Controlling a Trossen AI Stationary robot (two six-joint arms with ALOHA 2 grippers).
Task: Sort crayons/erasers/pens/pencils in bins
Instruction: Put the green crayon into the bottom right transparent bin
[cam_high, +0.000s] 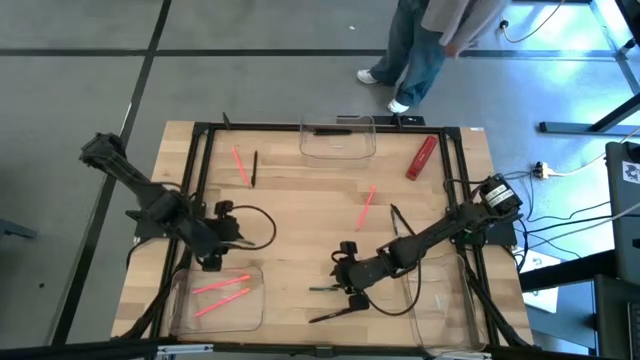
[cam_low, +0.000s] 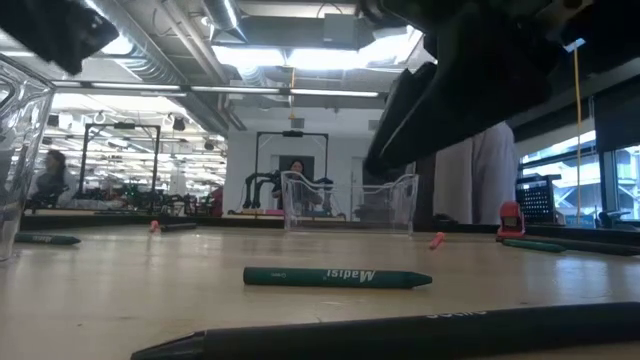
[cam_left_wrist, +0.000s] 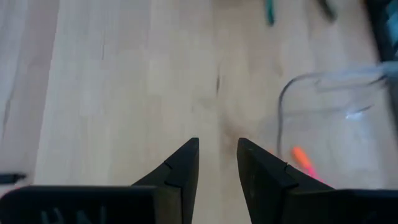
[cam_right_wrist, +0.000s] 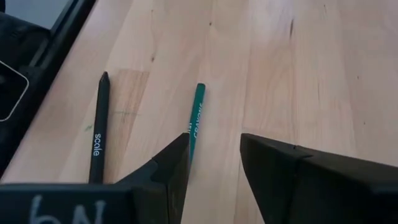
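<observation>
1. Your lower-left bin (cam_high: 215, 300) holds two pink-red sticks (cam_high: 222, 295).
2. The bin at top centre (cam_high: 337, 138) holds one black stick (cam_high: 332, 130) (along its far wall).
3. The lower-right bin (cam_high: 440, 300) sits under your right arm.
4. Your right gripper (cam_high: 345, 283) stands open above a green crayon (cam_right_wrist: 196, 118); the left gripper (cam_left_wrist: 217, 163) hangs open beside the lower-left bin.

Pale matt wooden table (cam_high: 300, 230), clear plastic bins (cam_high: 337, 152)

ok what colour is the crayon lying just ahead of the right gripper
Green crayon, clearest in the right wrist view.
</observation>
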